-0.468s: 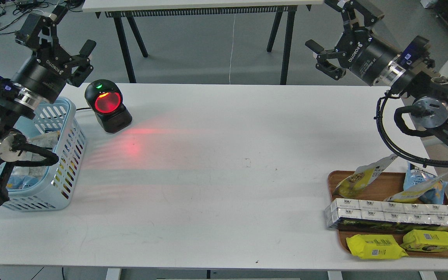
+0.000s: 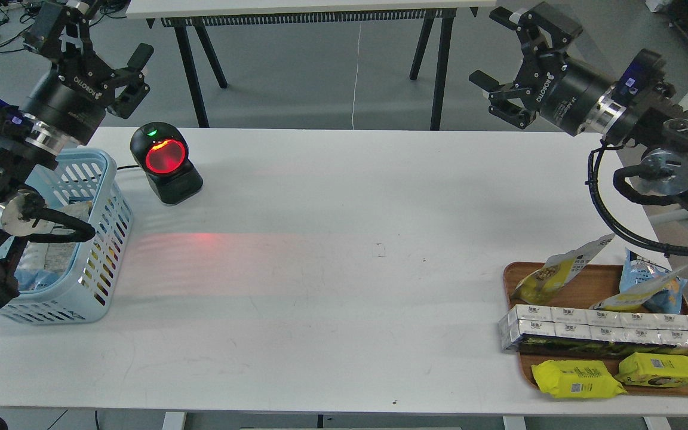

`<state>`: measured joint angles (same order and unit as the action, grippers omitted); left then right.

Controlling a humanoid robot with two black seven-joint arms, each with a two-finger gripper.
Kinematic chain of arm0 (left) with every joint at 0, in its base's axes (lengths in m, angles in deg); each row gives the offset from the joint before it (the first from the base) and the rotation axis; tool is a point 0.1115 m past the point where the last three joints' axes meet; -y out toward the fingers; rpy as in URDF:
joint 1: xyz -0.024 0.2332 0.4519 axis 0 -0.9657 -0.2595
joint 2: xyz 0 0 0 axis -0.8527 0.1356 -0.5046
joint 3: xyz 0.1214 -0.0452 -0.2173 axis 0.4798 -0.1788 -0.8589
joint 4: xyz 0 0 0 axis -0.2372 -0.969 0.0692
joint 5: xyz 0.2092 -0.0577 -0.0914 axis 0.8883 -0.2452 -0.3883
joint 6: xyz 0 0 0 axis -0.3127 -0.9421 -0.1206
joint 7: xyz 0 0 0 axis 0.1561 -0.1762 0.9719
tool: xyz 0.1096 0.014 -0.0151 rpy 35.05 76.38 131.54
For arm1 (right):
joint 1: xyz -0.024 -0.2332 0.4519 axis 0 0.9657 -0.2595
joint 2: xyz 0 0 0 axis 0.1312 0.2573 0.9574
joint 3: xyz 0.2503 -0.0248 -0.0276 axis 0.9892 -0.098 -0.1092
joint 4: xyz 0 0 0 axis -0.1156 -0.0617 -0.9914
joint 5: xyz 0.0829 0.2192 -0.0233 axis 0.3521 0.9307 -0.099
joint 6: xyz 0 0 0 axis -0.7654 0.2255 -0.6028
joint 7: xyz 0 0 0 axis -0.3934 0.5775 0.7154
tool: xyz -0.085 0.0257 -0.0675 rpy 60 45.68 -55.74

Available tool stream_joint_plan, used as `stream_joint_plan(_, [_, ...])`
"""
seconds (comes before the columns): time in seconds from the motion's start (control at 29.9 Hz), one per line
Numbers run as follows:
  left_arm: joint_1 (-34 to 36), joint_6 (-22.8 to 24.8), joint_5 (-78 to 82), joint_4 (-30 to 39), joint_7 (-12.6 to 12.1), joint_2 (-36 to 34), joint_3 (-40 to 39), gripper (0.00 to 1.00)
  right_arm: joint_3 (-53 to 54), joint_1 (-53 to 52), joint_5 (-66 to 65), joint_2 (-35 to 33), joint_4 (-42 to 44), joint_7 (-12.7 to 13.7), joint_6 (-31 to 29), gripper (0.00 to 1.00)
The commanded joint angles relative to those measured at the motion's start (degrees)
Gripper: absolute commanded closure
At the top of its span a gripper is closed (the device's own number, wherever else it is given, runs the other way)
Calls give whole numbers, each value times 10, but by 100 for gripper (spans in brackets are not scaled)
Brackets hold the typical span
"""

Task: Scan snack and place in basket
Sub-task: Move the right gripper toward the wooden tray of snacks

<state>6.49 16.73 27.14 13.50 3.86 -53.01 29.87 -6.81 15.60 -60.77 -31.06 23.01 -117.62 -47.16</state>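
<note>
The black left arm rises from the left edge, its two-finger left gripper [image 2: 96, 33] held high with the fingers [image 2: 140, 55] spread wide and nothing between them. The black right arm reaches in from the right edge; its right gripper [image 2: 502, 51] is likewise raised, fingers [image 2: 480, 78] splayed apart and empty.
</note>
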Motion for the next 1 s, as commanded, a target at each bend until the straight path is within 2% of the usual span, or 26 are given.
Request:
stream_joint_plan(0.0, [3, 0, 1, -1, 0, -6, 0, 0, -41, -28, -53, -7, -3, 0, 0, 1])
stream_joint_plan(0.17, [-4, 0, 2, 2, 0, -24, 1, 0, -162, -125, -69, -31, -15, 0, 0, 1])
stream_joint_plan(0.37, [-5, 0, 1, 2, 0, -31, 1, 0, -248, -236, -184, -63, -57, 0, 0, 1])
stream_joint_plan(0.57, [-5, 0, 1, 2, 0, -34, 0, 0, -263, -273, -311, -100, -112, 0, 0, 1])
stream_joint_plan(0.77, [-8, 0, 1, 2, 0, -33, 0, 0, -263, -317, -538, -140, -153, 0, 0, 1])
stream_joint_plan(0.97, [-19, 0, 3, 2, 0, -35, 0, 0, -258, -339, -729, -198, -251, 0, 0, 1])
